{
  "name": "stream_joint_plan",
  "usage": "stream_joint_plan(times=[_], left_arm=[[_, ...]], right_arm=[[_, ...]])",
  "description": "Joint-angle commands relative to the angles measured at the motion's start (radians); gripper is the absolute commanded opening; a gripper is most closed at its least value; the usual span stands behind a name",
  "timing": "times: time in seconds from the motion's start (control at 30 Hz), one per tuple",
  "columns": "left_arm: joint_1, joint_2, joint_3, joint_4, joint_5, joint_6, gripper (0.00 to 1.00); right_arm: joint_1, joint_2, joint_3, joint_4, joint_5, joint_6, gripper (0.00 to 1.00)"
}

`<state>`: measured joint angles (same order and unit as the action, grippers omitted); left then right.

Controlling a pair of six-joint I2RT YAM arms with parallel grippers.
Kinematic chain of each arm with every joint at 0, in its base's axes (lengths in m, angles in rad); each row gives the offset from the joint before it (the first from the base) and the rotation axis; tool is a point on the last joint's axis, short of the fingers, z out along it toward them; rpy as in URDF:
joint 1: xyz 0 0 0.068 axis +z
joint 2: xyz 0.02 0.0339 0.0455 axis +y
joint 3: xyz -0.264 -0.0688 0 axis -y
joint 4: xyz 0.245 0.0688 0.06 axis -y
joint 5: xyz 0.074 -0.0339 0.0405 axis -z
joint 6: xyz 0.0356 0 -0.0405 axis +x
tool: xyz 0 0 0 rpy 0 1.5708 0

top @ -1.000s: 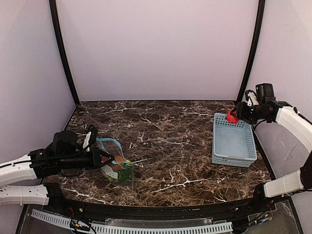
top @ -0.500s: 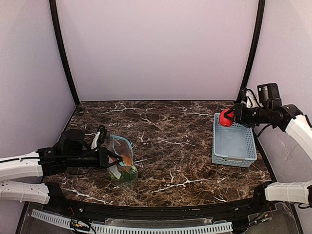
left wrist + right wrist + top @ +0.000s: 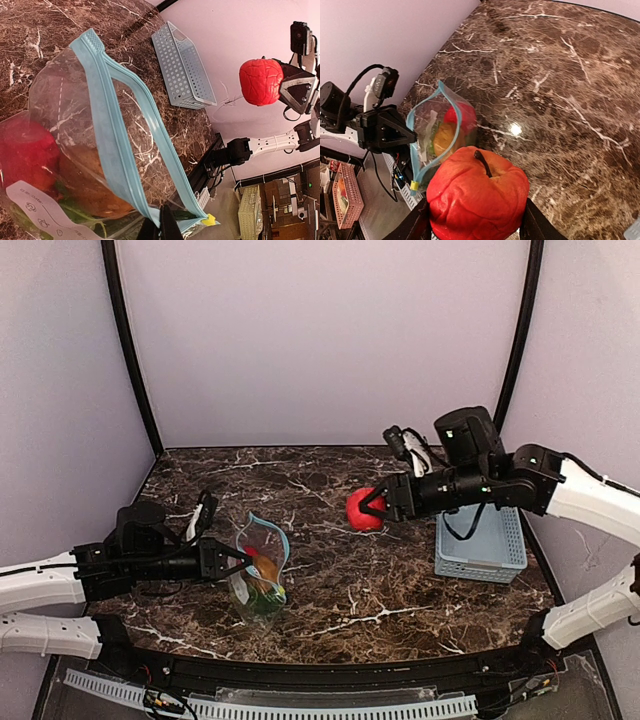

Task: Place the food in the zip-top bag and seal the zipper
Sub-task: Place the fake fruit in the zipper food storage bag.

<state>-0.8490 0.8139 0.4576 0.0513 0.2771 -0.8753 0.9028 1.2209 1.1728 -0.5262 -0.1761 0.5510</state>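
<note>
The clear zip-top bag (image 3: 262,575) stands near the table's front left, its teal-blue zipper (image 3: 107,132) gaping open. My left gripper (image 3: 232,562) is shut on the bag's mouth edge, pinching the strip near its yellow slider (image 3: 209,220). Inside lie a round red fruit (image 3: 25,150), a brown-orange oval one (image 3: 90,182) and leafy greens (image 3: 427,145). My right gripper (image 3: 368,508) is shut on a second red apple-like fruit (image 3: 479,200), carried in the air above the table's middle, right of the bag.
A light-blue plastic basket (image 3: 480,533) sits at the right side of the marble table (image 3: 330,590). Purple walls close in the back and both sides. A black rail runs along the near edge.
The right arm swung left from over the basket to the table's middle, carrying the red fruit. The left gripper drew the bag slightly right and stood it more upright, mouth wider.
</note>
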Motion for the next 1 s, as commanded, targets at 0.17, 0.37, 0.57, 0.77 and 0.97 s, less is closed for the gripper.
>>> stream_joint_plan(times=[0.17,0.37,0.57,0.77,0.97], left_arm=[[0.004,-0.051,0.007,-0.044,-0.013,0.010,0.01],[0.005,-0.062,-0.004,-0.072,-0.016,0.001,0.01],[0.005,-0.079,-0.022,-0.077,-0.023,-0.004,0.01],[0.004,-0.084,-0.042,-0.072,-0.021,-0.013,0.01],[0.004,-0.088,-0.046,-0.086,-0.020,-0.011,0.01]], right_arm=[[0.184,0.312,0.243,0.143,0.051,-0.033,0.35],[0.232,0.452,0.343,0.157,0.016,-0.042,0.36],[0.252,0.555,0.407,0.155,-0.022,-0.036,0.36],[0.262,0.651,0.456,0.138,-0.028,-0.029,0.36],[0.280,0.738,0.531,0.132,-0.058,-0.028,0.36]])
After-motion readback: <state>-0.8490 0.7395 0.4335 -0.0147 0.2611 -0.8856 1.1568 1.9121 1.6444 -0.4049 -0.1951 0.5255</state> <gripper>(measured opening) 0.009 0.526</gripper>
